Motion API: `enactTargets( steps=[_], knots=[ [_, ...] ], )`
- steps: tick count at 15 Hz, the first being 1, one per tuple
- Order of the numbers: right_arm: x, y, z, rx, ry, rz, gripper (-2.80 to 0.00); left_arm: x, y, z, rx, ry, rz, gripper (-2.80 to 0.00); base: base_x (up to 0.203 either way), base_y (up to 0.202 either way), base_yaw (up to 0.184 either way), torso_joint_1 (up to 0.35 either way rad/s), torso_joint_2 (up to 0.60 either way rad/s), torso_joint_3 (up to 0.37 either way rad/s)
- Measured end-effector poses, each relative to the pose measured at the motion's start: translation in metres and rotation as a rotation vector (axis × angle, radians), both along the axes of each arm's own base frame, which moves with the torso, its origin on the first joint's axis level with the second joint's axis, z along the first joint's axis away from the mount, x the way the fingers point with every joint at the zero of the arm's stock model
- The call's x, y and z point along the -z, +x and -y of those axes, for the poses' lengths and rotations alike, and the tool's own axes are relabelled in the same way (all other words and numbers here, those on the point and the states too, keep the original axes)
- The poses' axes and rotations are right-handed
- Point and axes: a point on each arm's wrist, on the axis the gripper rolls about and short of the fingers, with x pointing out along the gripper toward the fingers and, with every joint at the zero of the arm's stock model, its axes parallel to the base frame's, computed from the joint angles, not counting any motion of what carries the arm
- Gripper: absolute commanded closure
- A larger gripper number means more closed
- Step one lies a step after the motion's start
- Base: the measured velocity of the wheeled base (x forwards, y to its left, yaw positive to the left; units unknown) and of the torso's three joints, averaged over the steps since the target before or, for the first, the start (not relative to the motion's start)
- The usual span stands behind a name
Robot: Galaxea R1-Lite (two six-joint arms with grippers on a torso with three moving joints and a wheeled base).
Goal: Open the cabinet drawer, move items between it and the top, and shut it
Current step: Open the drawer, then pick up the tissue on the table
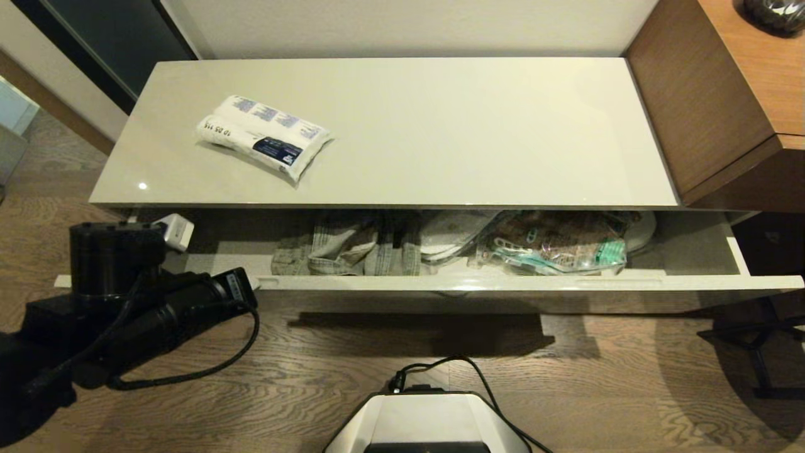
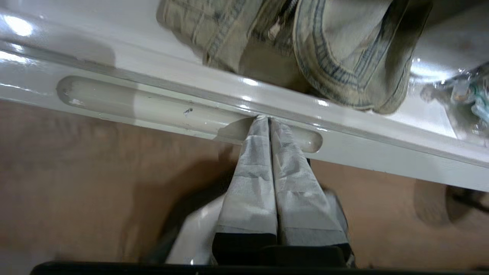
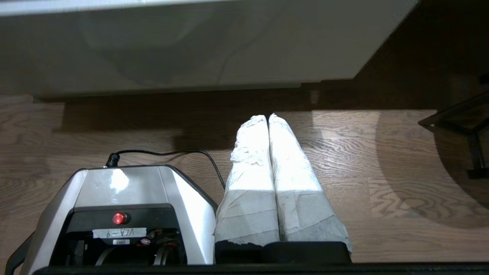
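The drawer [image 1: 503, 283] stands pulled open below the glossy cream top [image 1: 471, 126]. On the top's left part lies the white plastic pack [image 1: 264, 135] with blue print and a dark label. Inside the drawer, right of middle, is the clear crinkly bag [image 1: 553, 248] with brown contents; its edge also shows in the left wrist view as the bag [image 2: 466, 95]. My left gripper [image 2: 268, 119] is shut, its tips pressed into the long handle recess [image 2: 153, 107] of the drawer front. My right gripper [image 3: 268, 116] is shut and empty, low over the floor.
A faded denim garment [image 1: 346, 251] fills the drawer's left-middle, with wrapped white slippers [image 1: 453, 236] beside it. A brown wooden desk [image 1: 723, 94] adjoins the cabinet on the right. My left arm [image 1: 188, 302] reaches the drawer's left end. The robot base [image 3: 122, 198] is on the wood floor.
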Motion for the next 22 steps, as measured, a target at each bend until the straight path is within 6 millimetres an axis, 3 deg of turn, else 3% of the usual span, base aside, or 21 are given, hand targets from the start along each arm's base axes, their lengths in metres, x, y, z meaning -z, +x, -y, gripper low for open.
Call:
enactTargets(
  steps=[3,6,10,13,22],
  knots=[
    [0.0,0.0,0.0,0.0,0.0,0.0,0.0,0.0,-0.035,-0.006,0.026,-0.031,-0.141,0.0,0.0,0.0,0.0,0.0,0.0,0.0],
    [0.0,0.0,0.0,0.0,0.0,0.0,0.0,-0.014,-0.072,-0.014,0.042,-0.088,-0.277,0.0,0.0,0.0,0.0,0.0,0.0,0.0],
    [0.0,0.0,0.0,0.0,0.0,0.0,0.0,-0.061,-0.126,-0.029,0.034,-0.198,-0.209,0.0,0.0,0.0,0.0,0.0,0.0,0.0],
    [0.0,0.0,0.0,0.0,0.0,0.0,0.0,-0.083,-0.168,-0.045,-0.057,-0.254,-0.1,0.0,0.0,0.0,0.0,0.0,0.0,0.0],
    [0.0,0.0,0.0,0.0,0.0,0.0,0.0,-0.079,-0.262,-0.063,-0.205,-0.154,0.044,0.0,0.0,0.0,0.0,0.0,0.0,0.0]
  ],
)
